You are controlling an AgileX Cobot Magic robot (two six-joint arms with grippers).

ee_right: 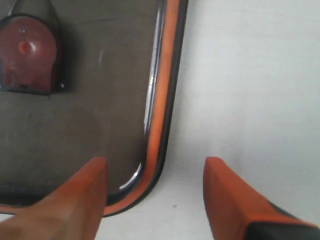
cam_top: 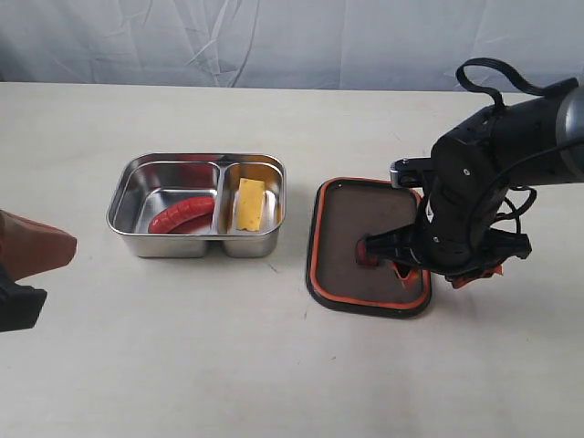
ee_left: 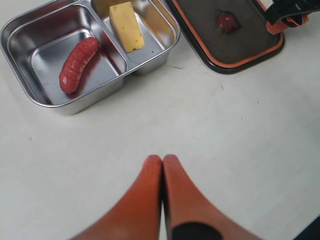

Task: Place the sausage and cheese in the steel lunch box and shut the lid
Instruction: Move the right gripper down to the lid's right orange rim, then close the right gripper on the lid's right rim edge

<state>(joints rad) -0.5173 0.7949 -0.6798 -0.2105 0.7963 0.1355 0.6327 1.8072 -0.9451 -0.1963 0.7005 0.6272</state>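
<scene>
The steel lunch box (cam_top: 119, 215) stands open, left of the middle of the table. The red sausage (cam_top: 181, 214) lies in its larger compartment and the yellow cheese (cam_top: 250, 203) in the smaller one. To its right the lid (cam_top: 356, 214) lies with its orange seal rim up and the valve tab (ee_right: 27, 52) at its centre. My right gripper (cam_top: 438, 276) is open and low over the lid's near right corner. One finger is over the lid (ee_right: 100, 100), the other over bare table. My left gripper (ee_left: 162, 159) is shut and empty at the table's left edge, apart from the box (ee_left: 50, 102).
A pale cloth backdrop hangs behind the table's far edge. The right arm's dark body and cables (cam_top: 497, 146) reach in from the right, above the lid. Bare tabletop (cam_top: 228, 347) lies between the box and the near edge.
</scene>
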